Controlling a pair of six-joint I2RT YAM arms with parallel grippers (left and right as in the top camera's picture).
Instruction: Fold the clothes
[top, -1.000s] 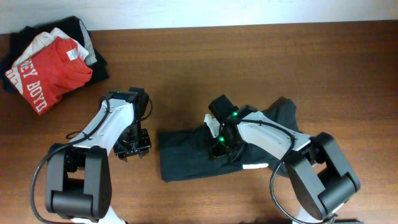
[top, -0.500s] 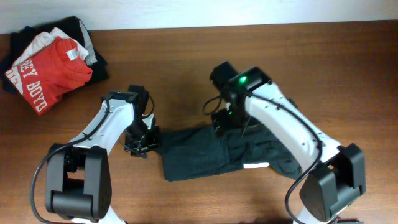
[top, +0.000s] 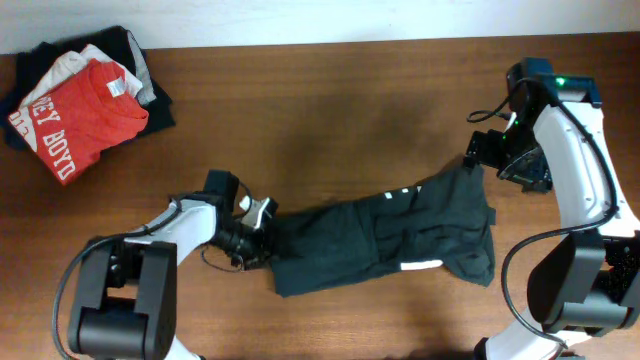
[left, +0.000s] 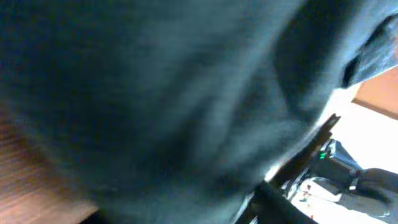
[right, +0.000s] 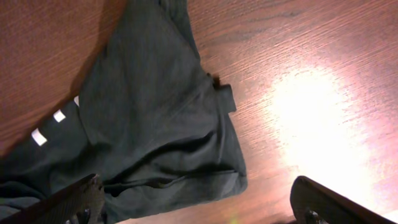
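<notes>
The clothes (top: 390, 235), a dark charcoal T-shirt with small white marks, lie crumpled in a long strip across the table's near middle. My left gripper (top: 258, 228) lies low at the shirt's left end, touching the fabric. Blurred dark cloth (left: 155, 93) fills the left wrist view and hides the fingers. My right gripper (top: 490, 155) hovers by the shirt's far right corner. In the right wrist view its gripper (right: 199, 208) is open, fingers wide apart, the left one over the shirt and the right one over bare wood, and nothing held.
A pile of folded pieces sits at the back left corner, topped by a red T-shirt (top: 85, 110) with white BOYD lettering over grey, white and dark pieces. The brown wooden table (top: 350, 100) ends at a white edge along the back.
The right gripper opened, let go of the shirt and swung from its middle to the far right; the shirt now stretches further right. The left gripper slid to the shirt's left end.
</notes>
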